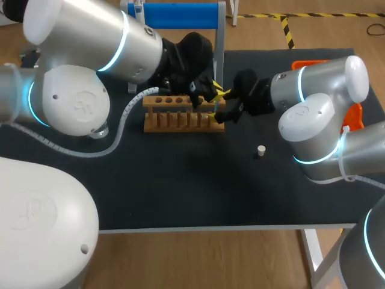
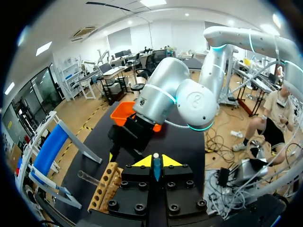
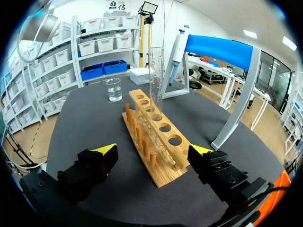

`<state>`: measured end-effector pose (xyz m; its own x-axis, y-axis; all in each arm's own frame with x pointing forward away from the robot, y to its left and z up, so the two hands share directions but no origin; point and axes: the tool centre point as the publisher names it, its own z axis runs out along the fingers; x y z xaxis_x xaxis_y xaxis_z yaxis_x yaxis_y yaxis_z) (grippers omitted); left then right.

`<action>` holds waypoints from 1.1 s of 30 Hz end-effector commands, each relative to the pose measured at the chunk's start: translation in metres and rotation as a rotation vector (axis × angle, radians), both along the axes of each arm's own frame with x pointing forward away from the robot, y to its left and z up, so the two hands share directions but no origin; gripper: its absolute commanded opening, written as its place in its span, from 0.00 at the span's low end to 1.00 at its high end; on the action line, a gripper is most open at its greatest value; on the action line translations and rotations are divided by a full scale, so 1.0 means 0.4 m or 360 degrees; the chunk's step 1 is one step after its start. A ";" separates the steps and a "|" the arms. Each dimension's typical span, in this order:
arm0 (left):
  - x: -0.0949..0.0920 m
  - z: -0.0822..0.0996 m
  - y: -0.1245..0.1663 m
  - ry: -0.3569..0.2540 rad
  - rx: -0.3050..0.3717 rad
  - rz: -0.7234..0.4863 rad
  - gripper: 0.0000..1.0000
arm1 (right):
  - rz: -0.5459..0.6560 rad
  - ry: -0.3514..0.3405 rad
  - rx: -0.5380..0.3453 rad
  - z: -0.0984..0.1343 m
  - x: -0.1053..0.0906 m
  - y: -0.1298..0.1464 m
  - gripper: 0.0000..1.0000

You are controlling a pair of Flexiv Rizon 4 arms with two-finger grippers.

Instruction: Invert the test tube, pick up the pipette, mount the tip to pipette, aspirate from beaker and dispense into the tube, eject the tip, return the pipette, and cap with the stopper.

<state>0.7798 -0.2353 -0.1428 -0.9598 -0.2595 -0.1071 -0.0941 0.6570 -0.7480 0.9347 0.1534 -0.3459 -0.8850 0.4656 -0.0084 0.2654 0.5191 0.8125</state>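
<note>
Rack with upright tube blocks ahead, mat beside free

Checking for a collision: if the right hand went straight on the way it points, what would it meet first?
Probably the near end of the wooden test tube rack, just ahead of the open right hand; the upright test tube stands farther along.

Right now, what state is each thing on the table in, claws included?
test tube: upright in the rack, uncapped.
stopper: loose on the table.
beaker: upright, clear liquid inside.
pipette: hanging on the blue stand.
left claw: shut.
right claw: open.
</note>
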 end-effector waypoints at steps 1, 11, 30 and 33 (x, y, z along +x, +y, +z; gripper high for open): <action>0.002 0.005 0.000 -0.0014 -0.0001 0.0028 0.00 | 0.0003 0.0005 -0.0004 0.002 0.001 -0.002 1.00; 0.002 0.005 0.000 -0.0014 -0.0001 0.0028 0.00 | 0.0003 0.0005 -0.0004 0.002 0.001 -0.002 1.00; 0.002 0.005 0.000 -0.0014 -0.0001 0.0028 0.00 | 0.0000 -0.0015 -0.0010 0.011 -0.010 -0.009 1.00; 0.002 0.005 0.000 -0.0014 -0.0001 0.0028 0.00 | -0.0002 -0.0031 0.0007 0.026 -0.031 -0.030 1.00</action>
<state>0.7804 -0.2356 -0.1422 -0.9539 -0.2766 -0.1166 -0.0970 0.6519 -0.7521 0.9334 0.1518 -0.3426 -0.8840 0.4670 -0.0226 0.2547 0.5215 0.8144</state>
